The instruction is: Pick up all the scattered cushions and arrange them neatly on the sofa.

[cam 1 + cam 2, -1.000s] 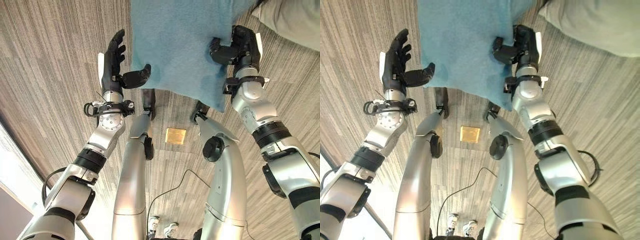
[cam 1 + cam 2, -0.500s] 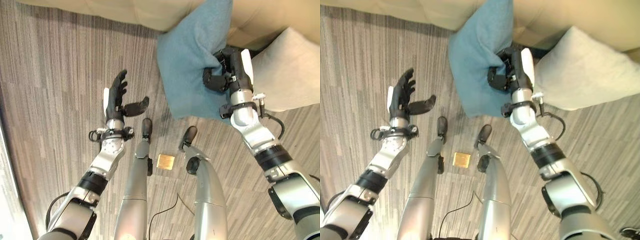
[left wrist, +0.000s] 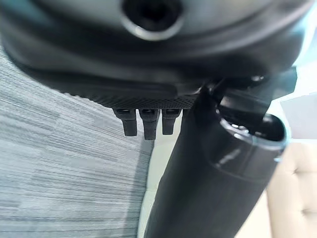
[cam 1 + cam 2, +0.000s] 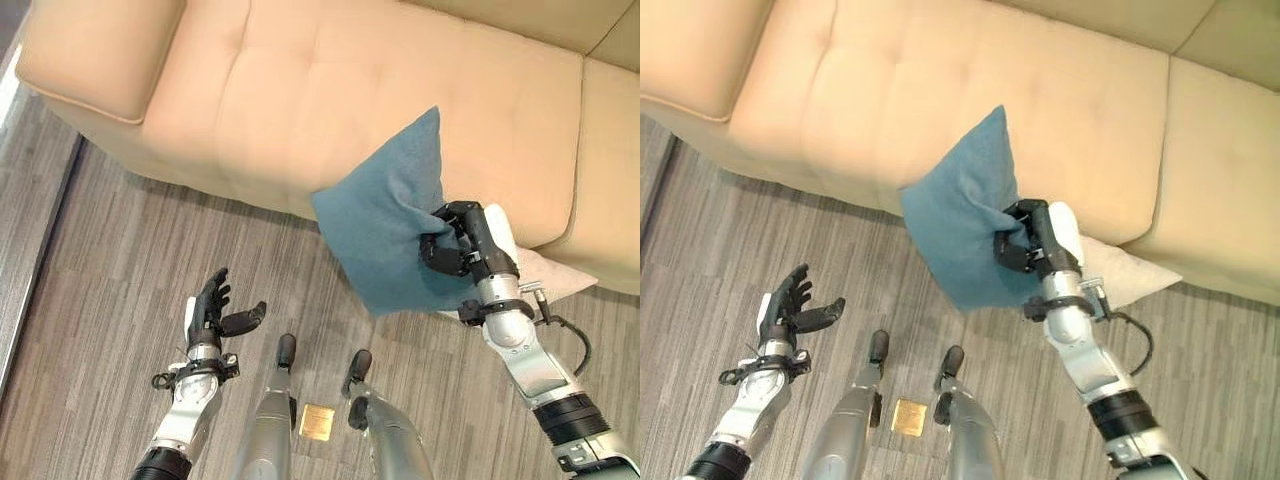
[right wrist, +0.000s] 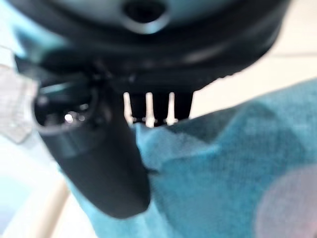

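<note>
Teal fabric cushion (image 4: 388,228), square, soft, creased where gripped. Right hand (image 4: 459,247): fingers and thumb curled tight into the cushion's edge, bunching the cloth. Cushion held off the floor, tilted on one corner, upper corner over the front edge of the sofa (image 4: 300,90) seat, lower part hanging before the sofa's front above the wood-grain floor (image 4: 120,260). Sofa: tan, cushioned seat. Pale cushion (image 4: 545,275): on the floor by the sofa's front edge, behind the right hand. Left hand (image 4: 212,315): fingers spread, thumb out, holding nothing, above the floor well apart from the teal cushion.
</note>
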{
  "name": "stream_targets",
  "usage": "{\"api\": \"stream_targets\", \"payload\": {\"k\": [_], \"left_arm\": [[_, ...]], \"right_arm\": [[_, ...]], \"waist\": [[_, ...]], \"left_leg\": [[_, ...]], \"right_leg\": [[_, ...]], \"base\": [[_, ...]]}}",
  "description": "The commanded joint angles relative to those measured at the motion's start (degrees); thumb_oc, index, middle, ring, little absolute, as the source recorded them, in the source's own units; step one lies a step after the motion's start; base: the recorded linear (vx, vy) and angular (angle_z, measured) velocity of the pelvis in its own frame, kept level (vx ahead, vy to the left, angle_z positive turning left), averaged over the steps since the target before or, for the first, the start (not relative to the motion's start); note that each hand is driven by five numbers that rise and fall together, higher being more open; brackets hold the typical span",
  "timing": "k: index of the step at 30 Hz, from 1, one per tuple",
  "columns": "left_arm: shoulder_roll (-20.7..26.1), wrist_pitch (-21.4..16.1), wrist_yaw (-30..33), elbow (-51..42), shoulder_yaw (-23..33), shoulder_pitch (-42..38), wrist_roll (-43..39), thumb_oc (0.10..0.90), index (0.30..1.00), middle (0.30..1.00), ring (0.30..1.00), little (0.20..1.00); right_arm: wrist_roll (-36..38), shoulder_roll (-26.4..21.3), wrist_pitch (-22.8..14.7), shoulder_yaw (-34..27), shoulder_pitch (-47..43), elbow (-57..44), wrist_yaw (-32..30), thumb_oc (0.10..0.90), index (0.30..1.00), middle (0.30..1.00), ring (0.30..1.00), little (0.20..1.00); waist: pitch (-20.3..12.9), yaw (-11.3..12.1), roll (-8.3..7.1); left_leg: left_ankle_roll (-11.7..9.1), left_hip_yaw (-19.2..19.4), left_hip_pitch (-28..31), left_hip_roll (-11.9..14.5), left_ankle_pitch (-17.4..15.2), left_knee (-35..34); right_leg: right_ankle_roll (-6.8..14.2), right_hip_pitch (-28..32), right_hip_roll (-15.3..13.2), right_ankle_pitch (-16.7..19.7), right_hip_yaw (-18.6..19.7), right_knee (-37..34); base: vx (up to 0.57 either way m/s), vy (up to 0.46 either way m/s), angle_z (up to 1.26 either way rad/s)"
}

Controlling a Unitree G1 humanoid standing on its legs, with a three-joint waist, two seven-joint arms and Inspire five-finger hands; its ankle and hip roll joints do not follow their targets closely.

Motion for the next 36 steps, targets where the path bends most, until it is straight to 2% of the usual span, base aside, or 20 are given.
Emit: {"api": "stream_targets", "payload": {"k": [1, 2, 3, 8, 13, 18, 21, 29, 36], "left_arm": [[-1.08, -2.19, -1.31, -1.28, 0.22, 1.01, 1.24, 0.800, 0.900, 0.900, 0.900, 0.900], [-1.08, -2.19, -1.31, -1.29, 0.18, 0.98, 1.24, 0.800, 0.900, 0.900, 0.900, 0.900], [-1.58, -1.93, -1.60, -0.60, 0.31, 0.94, 1.64, 0.800, 0.900, 0.900, 0.900, 0.900], [-1.80, -2.05, -0.95, -0.03, 1.66, -0.33, 1.66, 0.800, 0.900, 0.900, 0.900, 0.900], [-2.49, -2.65, 0.18, -0.70, 3.34, -0.79, -0.67, 0.800, 0.900, 0.900, 0.900, 0.900], [-4.26, -4.35, 2.34, -1.86, 5.23, -3.08, -6.81, 0.800, 0.900, 0.900, 0.900, 0.900], [-4.52, -4.96, 2.20, -3.30, 4.86, -4.66, -8.22, 0.800, 0.900, 0.900, 0.900, 0.900], [-3.97, -4.38, 1.78, -3.65, 1.55, -9.20, -5.46, 0.800, 0.900, 0.900, 0.900, 0.900], [-5.56, -4.79, 1.45, -3.91, -2.61, -13.92, -6.02, 0.800, 0.900, 0.900, 0.900, 0.900]], "right_arm": [[-0.67, -4.56, -8.53, -7.11, -3.26, -9.17, -3.06, 0.400, 0.300, 0.300, 0.300, 0.300], [-0.67, -4.58, -8.50, -7.19, -3.20, -9.23, -3.04, 0.400, 0.300, 0.300, 0.300, 0.300], [0.74, -5.03, -8.99, -9.32, -2.55, -10.64, -2.84, 0.400, 0.300, 0.300, 0.300, 0.300], [7.41, -4.84, -10.63, -12.34, -3.05, -12.69, -1.69, 0.400, 0.300, 0.300, 0.300, 0.300], [12.53, -4.07, -11.80, -12.72, -5.92, -13.34, -1.42, 0.400, 0.300, 0.300, 0.300, 0.300], [19.69, -1.17, -13.31, -11.67, -11.18, -13.83, -1.67, 0.400, 0.300, 0.300, 0.300, 0.300], [22.32, 0.20, -13.89, -10.74, -13.05, -14.31, -1.30, 0.400, 0.300, 0.300, 0.300, 0.300], [22.21, 0.48, -14.17, -8.31, -16.74, -16.74, -0.13, 0.400, 0.300, 0.300, 0.300, 0.300], [20.37, 1.16, -13.94, -5.99, -20.40, -17.60, -0.99, 0.400, 0.300, 0.300, 0.300, 0.300]], "waist": [[-11.50, -0.52, -1.08], [-11.53, -0.53, -1.06], [-13.26, -0.63, -1.26], [-16.83, -1.01, -2.30], [-18.96, -0.79, -3.19], [-21.20, -0.35, -4.78], [-21.91, -0.26, -5.15], [-23.09, -1.28, -5.26], [-23.44, -2.48, -4.82]], "left_leg": [[-1.75, 0.38, 5.24, -0.25, -4.68, -4.20], [-1.70, 0.34, 5.13, -0.29, -4.46, -4.27], [-1.93, 0.79, 7.58, -0.14, -4.52, -5.83], [-2.12, 1.57, 11.58, 0.17, -5.73, -6.67], [-2.00, 2.62, 14.57, 0.36, -7.06, -6.67], [-1.95, 3.40, 17.33, 0.83, -8.27, -6.67], [-1.87, 3.67, 18.14, 1.02, -8.67, -6.67], [-1.95, 4.66, 19.47, 1.47, -9.11, -6.67], [-1.82, 5.17, 19.74, 1.52, -9.37, -6.67]], "right_leg": [[5.39, 8.21, -0.67, -4.92, 0.85, -4.16], [5.41, 8.17, -0.68, -4.68, 0.79, -4.33], [5.64, 10.35, -0.59, -4.92, 0.38, -5.12], [5.98, 13.99, -0.45, -5.29, 0.56, -6.06], [6.05, 16.47, -0.09, -5.22, 1.34, -7.14], [5.94, 18.60, 0.26, -5.23, 2.08, -7.66], [5.86, 19.06, 0.49, -5.29, 2.49, -7.71], [5.82, 19.57, 0.76, -5.13, 3.38, -7.72], [5.94, 19.41, 0.73, -4.82, 3.89, -7.74]], "base": [[0.08, 0.057, -0.04], [0.14, 0.061, -0.03], [0.09, 0.037, 0.00], [0.09, 0.029, -0.01], [0.06, 0.023, -0.04], [0.05, 0.006, -0.15], [0.03, 0.008, -0.11], [0.01, 0.014, -0.07], [0.00, 0.016, -0.05]]}}
